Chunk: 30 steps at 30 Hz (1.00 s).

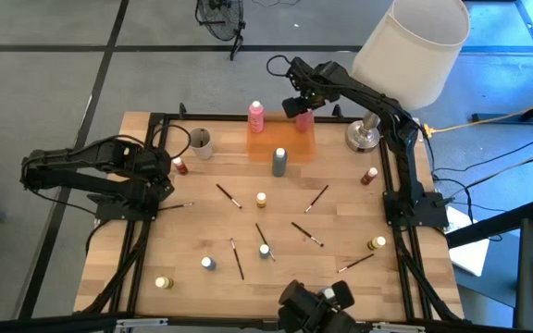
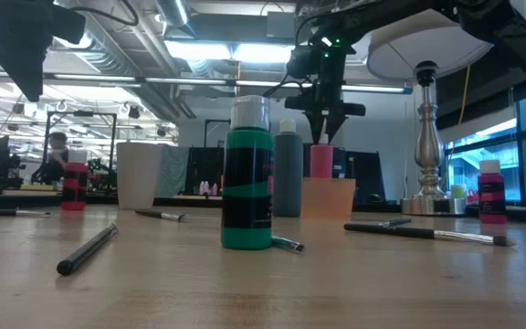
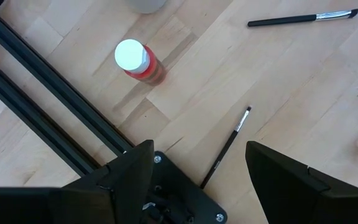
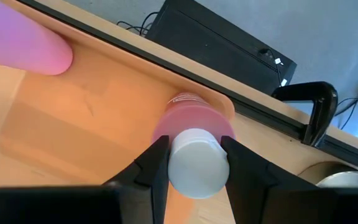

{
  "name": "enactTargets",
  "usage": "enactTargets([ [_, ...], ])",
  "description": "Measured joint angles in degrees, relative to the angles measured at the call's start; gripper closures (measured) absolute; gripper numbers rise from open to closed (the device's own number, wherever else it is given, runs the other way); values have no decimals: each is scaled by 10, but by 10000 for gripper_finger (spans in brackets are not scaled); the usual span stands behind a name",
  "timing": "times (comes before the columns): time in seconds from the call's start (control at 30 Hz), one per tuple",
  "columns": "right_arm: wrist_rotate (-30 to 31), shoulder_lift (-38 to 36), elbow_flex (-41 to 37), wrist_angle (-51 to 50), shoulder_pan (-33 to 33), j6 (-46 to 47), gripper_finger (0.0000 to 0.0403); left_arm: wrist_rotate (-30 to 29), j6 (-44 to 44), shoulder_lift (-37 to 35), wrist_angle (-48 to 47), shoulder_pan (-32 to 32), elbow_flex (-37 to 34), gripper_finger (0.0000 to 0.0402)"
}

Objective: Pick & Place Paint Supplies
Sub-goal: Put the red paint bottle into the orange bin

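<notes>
Pink plastic is what you are holding: your right tool [image 4: 193,163] is closing on the white cap of a pink bottle [image 1: 303,118], the fingers pressing it from both sides, while the bottle is standing upright at the right-hand end of the orange tray [image 1: 285,146] at the far edge of the table [image 1: 340,277]. Judging by its look, it is rigid and fairly light, but the smooth cap may be slipping if you are gripping only its top, so you are better taking it low on the cap or at the neck. Its long axis is running vertically, cap pointing up. A second pink bottle [image 1: 255,116] is standing at the tray's other end. Your left tool [image 3: 197,180] is waiting partly open and empty, hanging above the table's left side near a small red pot [image 3: 135,60] and a thin brush [image 3: 225,146].
</notes>
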Motion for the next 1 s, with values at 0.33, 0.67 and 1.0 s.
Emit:
enactTargets([
  [0.33,0,1,0,-4,-4,0,280,-12,10,0,-2,0,0,151],
  [0.67,-15,21,2,-2,-8,-2,280,-25,11,0,-2,0,0,151],
  [1.0,-14,22,1,7,-8,-1,271,-31,11,0,-2,0,0,151],
])
